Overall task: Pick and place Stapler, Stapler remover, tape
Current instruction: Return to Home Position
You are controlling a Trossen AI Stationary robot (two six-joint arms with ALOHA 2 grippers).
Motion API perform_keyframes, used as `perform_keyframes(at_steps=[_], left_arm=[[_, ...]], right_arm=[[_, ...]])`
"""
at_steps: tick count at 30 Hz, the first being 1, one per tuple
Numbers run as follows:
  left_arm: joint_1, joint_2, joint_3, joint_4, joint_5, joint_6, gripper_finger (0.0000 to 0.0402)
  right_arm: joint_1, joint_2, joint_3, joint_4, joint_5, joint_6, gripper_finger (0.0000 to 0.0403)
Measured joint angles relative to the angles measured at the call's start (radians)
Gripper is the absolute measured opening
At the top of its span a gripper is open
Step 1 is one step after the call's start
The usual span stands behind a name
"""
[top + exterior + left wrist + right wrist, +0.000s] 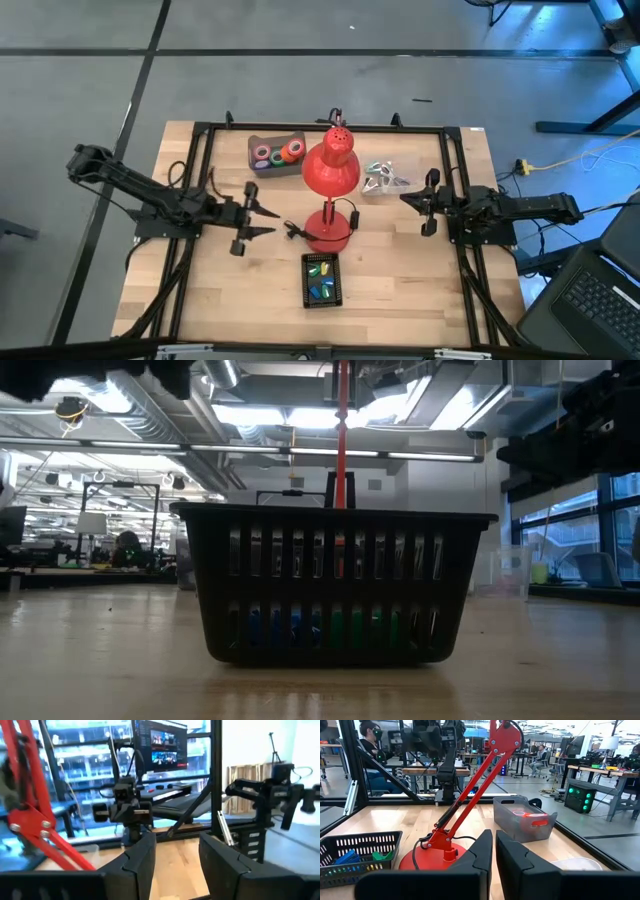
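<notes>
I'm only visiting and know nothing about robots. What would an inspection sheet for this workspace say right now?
Surface: wooden table inside a black frame.
Job's things: tape rolls in the grey bin; staple removers in the transparent bin; staplers in the black bin.
Clutter: red desk lamp standing mid-table.
Grippers: left tool open and empty, left of the lamp; right tool shut and empty, right of the lamp.
Cables: black lamp cord on the table; yellow cable on the floor.
Surroundings: laptop beside the table; seated person at a desk beyond it.
</notes>
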Motion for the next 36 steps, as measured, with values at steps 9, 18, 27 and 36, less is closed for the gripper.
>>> perform_keyframes(at_steps=[9,18,27,36], left_arm=[[0.0,-0.236,-0.216,0.0,0.006,0.15,0.0138],[0.014,-0.605,-0.335,-0.183,0.016,0.184,0.0136],[0.126,-0.847,-0.335,-0.385,0.063,0.198,0.0135],[0.248,-0.902,-0.335,-0.523,0.191,0.145,0.0136]], right_arm=[[0.0,0.0,0.0,0.0,0.0,0.0,0.0026],[0.0,0.0,0.0,0.001,0.0,0.0,0.0026],[0.0,0.0,0.0,0.001,0.0,0.0,0.0026],[0.0,0.0,0.0,0.0,0.0,0.0,0.0026]])
